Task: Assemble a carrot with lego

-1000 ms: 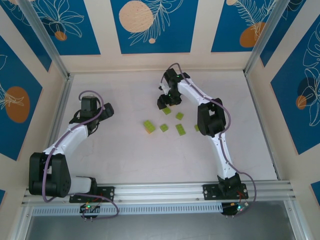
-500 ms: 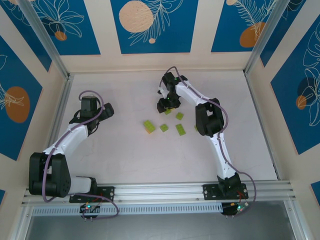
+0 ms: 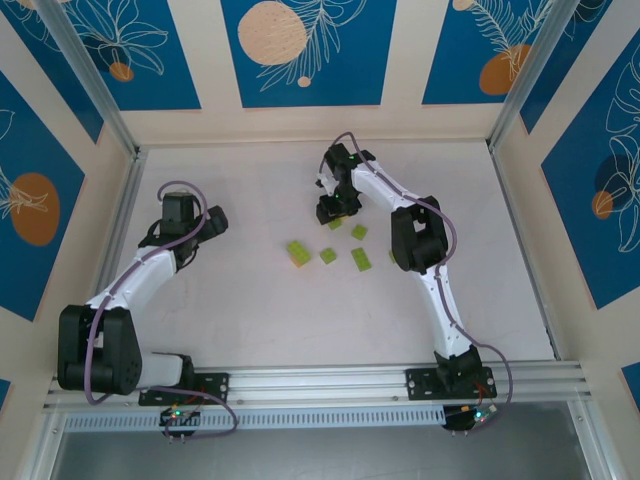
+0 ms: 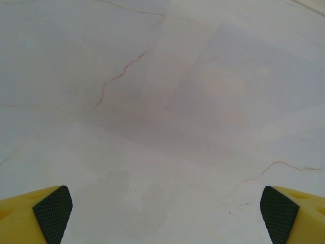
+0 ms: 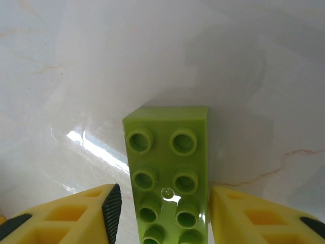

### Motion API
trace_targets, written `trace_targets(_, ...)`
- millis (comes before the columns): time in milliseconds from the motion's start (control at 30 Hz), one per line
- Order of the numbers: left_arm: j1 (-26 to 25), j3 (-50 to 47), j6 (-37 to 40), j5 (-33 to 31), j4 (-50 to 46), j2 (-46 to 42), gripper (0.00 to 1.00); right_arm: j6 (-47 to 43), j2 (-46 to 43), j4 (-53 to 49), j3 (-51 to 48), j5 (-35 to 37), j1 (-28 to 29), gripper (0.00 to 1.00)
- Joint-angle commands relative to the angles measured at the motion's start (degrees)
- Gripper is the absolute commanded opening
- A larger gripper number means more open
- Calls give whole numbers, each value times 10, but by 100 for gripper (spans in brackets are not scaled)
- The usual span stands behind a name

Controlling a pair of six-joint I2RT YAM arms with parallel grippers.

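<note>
Lego brick (image 5: pixel 167 152) sits between jaws of right tool (image 5: pixel 163 208)

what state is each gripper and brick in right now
left gripper: open, empty, over bare table
right gripper: open, jaws either side of the long green brick, gap showing on one side
long green brick: studs up, lying on the table, not gripped yet
loose green bricks: lying apart on the table, not joined

Lab enclosure: patterned panels (image 3: pixel 300 50), aluminium rail (image 3: pixel 320 378)
</note>
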Motion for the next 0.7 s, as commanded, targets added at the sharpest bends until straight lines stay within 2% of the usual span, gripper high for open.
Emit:
trace_targets(0,3,16,7,7,0,2,98,4,19,-4,19,-12,1,47)
trace_targets(300,3,16,7,8,-1,2,98,5,19,0,11,-14,2,42)
trace_targets(667,4,16,7,9,0,1,98,10,20,1,30,-21,1,46)
